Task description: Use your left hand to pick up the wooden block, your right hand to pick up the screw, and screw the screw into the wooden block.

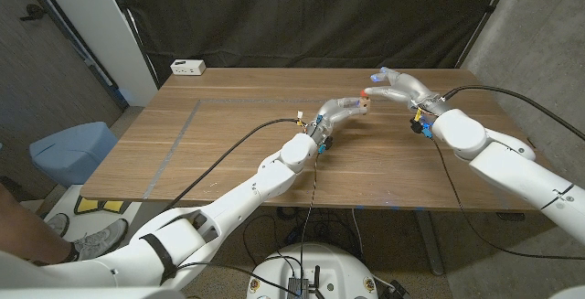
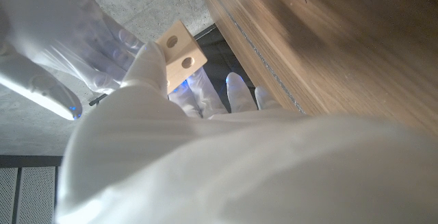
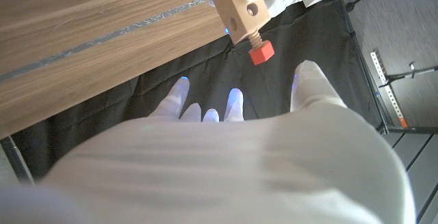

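- Head view: the left hand (image 1: pixel 343 109) is raised above the wooden table (image 1: pixel 228 144), towards its far edge and a little right of the middle, and holds the wooden block (image 1: pixel 366 105) at its fingertips.
- The right hand (image 1: pixel 395 85) hangs just beside the block on the far-right side, fingers pointing at it.
- Right wrist view: the wooden block (image 3: pixel 236 5) has round holes in its faces, and the screw (image 3: pixel 260 49), with a red head and a pale threaded shank, stands partly in one of them, head out.
- In that view the right hand (image 3: pixel 233 155) has its fingers (image 3: pixel 234 104) spread apart and holding nothing; the screw sits just beyond their tips, untouched.
- Left wrist view: the left hand (image 2: pixel 226 155) grips the wooden block (image 2: pixel 179 51); the right hand (image 2: pixel 55 46) is close beside it.
- A white power strip (image 1: pixel 187 66) lies at the table's far-left corner.
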You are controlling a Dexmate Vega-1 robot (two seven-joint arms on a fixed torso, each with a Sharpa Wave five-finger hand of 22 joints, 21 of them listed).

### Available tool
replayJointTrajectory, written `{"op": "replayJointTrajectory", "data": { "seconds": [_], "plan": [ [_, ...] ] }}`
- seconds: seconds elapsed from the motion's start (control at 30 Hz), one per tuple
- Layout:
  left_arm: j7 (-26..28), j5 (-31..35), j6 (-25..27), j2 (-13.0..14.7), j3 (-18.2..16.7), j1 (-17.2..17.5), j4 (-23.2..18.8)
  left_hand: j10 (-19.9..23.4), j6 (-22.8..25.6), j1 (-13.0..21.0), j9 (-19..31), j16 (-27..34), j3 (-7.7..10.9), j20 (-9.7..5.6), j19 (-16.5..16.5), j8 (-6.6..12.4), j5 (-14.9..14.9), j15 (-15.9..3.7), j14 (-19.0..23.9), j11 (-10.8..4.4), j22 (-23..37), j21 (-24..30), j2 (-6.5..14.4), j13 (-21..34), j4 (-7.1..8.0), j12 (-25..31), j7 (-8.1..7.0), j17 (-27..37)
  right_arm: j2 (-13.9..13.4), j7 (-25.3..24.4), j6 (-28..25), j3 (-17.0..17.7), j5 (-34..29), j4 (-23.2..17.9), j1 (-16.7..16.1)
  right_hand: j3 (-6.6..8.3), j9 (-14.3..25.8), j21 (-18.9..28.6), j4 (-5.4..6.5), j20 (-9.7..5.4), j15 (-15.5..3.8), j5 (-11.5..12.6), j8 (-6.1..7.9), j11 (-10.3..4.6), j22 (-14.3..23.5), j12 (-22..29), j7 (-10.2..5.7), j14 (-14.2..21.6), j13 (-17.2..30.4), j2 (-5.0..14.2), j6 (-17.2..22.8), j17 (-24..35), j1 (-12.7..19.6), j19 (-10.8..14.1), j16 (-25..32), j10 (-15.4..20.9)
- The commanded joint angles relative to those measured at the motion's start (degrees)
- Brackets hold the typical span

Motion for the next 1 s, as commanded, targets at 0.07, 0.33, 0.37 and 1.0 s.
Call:
{"op": "replayJointTrajectory", "data": {
  "seconds": [0.07, 0.33, 0.37, 1.0],
  "plan": [
    [0.0, 0.3, 0.4, 0.6, 0.0, 0.5, -1.3, 0.7, 1.0, 0.0, 0.3, -0.1, 0.17, -0.05, 0.0, 0.33, 0.4, -3.93, 0.4, 0.03, 0.2, 0.2, 0.6, 0.3, 0.2, 0.5, 0.16, 0.0, -8.2, 7.2, -6.9, 0.5, 0.2, -5.6, 4.7, 0.61, 0.0, 0.0, -0.82, 1.12, 1.65, 0.3, -0.5, 0.09, 0.2, 0.6, 0.59, 0.1, 0.2, 0.59, 0.3, 0.1, 1.3, -0.3, 0.2, -0.1],
    [-0.1, 0.2, 0.6, 0.8, 0.0, 0.7, -1.8, 0.7, 0.9, 0.0, 0.3, -0.1, 0.15, -0.04, -0.1, 0.29, 0.4, -3.95, 0.4, 0.02, 0.2, 0.2, 0.6, 0.3, 0.2, 0.4, 0.28, 0.0, -11.1, 13.6, -9.7, -1.8, -0.6, -6.9, 10.1, 1.28, 0.0, 0.1, -1.46, 1.87, 2.89, 0.6, -0.8, 0.42, 0.2, 0.7, 0.92, 0.0, 0.2, 0.83, 0.3, 0.1, 2.5, -0.8, 0.3, 0.0],
    [-0.1, 0.2, 0.7, 0.9, 0.0, 0.8, -1.9, 0.7, 0.9, 0.0, 0.3, -0.1, 0.15, 0.0, -0.1, 0.28, 0.4, -3.96, 0.4, 0.02, 0.2, 0.2, 0.6, 0.3, 0.22, 0.4, 0.28, 0.0, -11.3, 14.3, -9.8, -2.2, -0.7, -6.9, 10.7, 1.38, 0.0, 0.1, -1.53, 2.04, 2.95, 0.6, -0.83, 0.44, 0.2, 0.7, 0.98, 0.0, 0.2, 0.88, 0.4, 0.1, 2.7, -0.9, 0.3, -0.1],
    [-0.1, 0.4, 1.3, 1.3, 0.0, 0.9, -2.7, 0.7, 1.0, 0.1, 0.3, -0.1, 0.16, 0.05, 0.0, 0.3, 0.4, -3.89, 0.4, 0.03, 0.2, 0.2, 0.7, 0.4, 0.2, 0.4, 0.25, 0.0, -11.6, 27.1, -15.3, -10.2, -7.5, -7.8, 23.3, 2.64, 0.0, 0.2, -2.25, 2.94, 2.75, 1.1, -1.0, 0.38, 0.2, 0.7, 1.06, 0.0, 0.2, 1.32, 1.4, 0.0, 4.9, -1.4, 0.4, -0.4]
  ]
}}
